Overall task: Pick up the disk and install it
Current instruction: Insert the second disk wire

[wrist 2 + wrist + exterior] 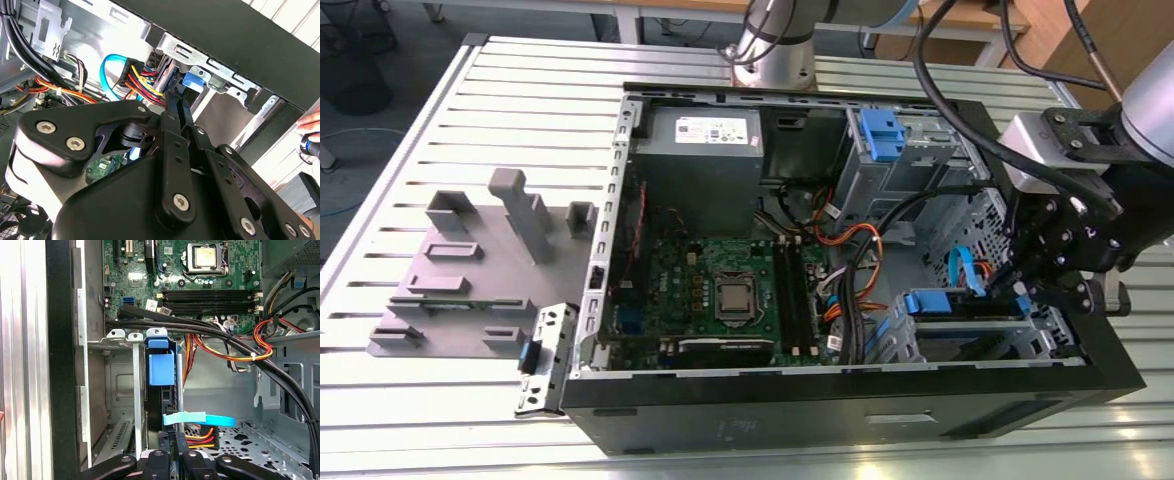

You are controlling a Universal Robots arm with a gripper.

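Exterior view: disk (pixel 958 322) half-hidden behind gripper (pixel 1041 290).

Black claw (pixel 1030 288) — green motherboard (pixel 720 290), blue-railed disk (pixel 161 369), orange-red-yellow wires (pixel 235 352) — black case (pixel 854 405).

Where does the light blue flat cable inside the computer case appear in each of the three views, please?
Exterior view: the light blue cable curves down inside the case, toward the exterior view's right.
Second wrist view: the cable loops beside the red and yellow wires.
First wrist view: the cable arches up between the blue plastic tab and the gripper.
Shared landmark: the gripper, close to the cable in all views.
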